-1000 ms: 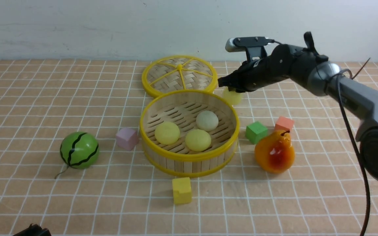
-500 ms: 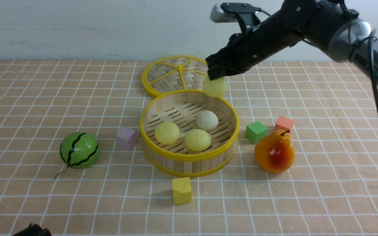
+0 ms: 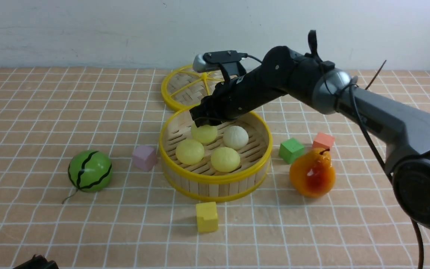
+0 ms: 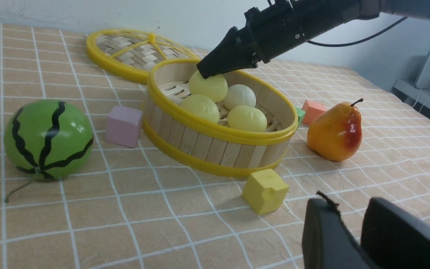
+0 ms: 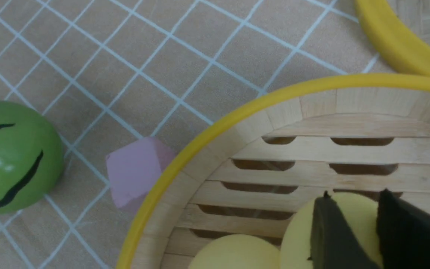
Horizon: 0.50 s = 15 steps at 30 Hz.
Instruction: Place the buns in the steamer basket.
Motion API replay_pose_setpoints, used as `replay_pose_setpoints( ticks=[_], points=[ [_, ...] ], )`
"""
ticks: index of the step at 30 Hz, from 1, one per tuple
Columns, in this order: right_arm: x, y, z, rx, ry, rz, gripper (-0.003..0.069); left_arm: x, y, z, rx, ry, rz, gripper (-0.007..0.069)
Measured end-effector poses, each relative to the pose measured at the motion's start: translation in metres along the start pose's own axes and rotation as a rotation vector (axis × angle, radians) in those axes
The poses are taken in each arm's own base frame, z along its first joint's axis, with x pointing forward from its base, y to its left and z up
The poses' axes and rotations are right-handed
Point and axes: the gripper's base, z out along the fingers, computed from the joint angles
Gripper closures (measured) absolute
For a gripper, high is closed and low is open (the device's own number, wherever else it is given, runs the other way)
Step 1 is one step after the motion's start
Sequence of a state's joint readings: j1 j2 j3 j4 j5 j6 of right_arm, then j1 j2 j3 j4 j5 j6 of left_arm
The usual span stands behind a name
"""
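Four buns (image 3: 226,159) now lie in the steamer basket (image 3: 215,179), front view: the last, aloft beside it half a second ago, is down at the right gripper (image 3: 202,125), so placing looks complete. Left wrist view adds the left gripper's parted fingers; right wrist view shows right fingers straddling that bun, grip unconfirmed.

There are three pale yellow buns (image 3: 189,151) and one off-white bun (image 3: 235,137); one steamer basket (image 3: 215,178); one woven lid (image 3: 185,89); four cubes (image 3: 207,217); one watermelon ball (image 3: 90,171); one pear (image 3: 312,173); two grippers (image 5: 353,224).
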<state>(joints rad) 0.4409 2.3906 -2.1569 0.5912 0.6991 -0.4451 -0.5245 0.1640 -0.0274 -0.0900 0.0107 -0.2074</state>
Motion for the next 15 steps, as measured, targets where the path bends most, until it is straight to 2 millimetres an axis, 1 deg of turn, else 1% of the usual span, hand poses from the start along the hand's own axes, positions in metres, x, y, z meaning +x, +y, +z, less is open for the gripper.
replay_pose_setpoints(
  ticks=[1,2,3,5,7,8,9,10,11,13,14,15],
  points=[
    [0.0,0.003,0.001,-0.003,0.003,-0.006,0.0383,0.0,0.0,0.0,0.0,0.0,0.0,0.047],
    [0.0,0.003,0.001,-0.004,0.004,-0.006,0.0363,0.0,0.0,0.0,0.0,0.0,0.0,0.047],
    [0.0,0.005,0.0,-0.007,0.007,-0.008,0.0323,0.0,0.0,0.0,0.0,0.0,0.0,0.047],
    [0.0,0.006,-0.002,-0.012,0.016,-0.004,0.0299,0.0,0.0,0.0,0.0,0.0,0.0,0.0468],
    [-0.004,0.01,-0.01,-0.016,0.026,0.003,0.028,0.0,0.0,0.0,0.0,0.0,0.0,0.0464],
    [-0.01,0.014,-0.025,-0.006,0.037,0.0,0.0282,0.0,0.0,0.0,0.0,0.0,0.0,0.0461],
    [-0.012,0.014,-0.027,-0.003,0.033,0.0,0.0282,0.0,0.0,0.0,0.0,0.0,0.0,0.0461],
    [-0.02,0.02,-0.045,0.011,0.039,-0.004,0.0298,0.0,0.0,0.0,0.0,0.0,0.0,0.046],
    [-0.025,0.023,-0.057,0.023,0.04,0.0,0.0309,0.0,0.0,0.0,0.0,0.0,0.0,0.046],
    [-0.04,0.034,-0.099,0.071,0.045,-0.015,0.0353,0.0,0.0,0.0,0.0,0.0,0.0,0.046],
    [-0.042,0.037,-0.11,0.083,0.058,-0.01,0.0372,0.0,0.0,0.0,0.0,0.0,0.0,0.046],
    [-0.046,0.042,-0.127,0.1,0.061,-0.013,0.0393,0.0,0.0,0.0,0.0,0.0,0.0,0.046]
  ],
)
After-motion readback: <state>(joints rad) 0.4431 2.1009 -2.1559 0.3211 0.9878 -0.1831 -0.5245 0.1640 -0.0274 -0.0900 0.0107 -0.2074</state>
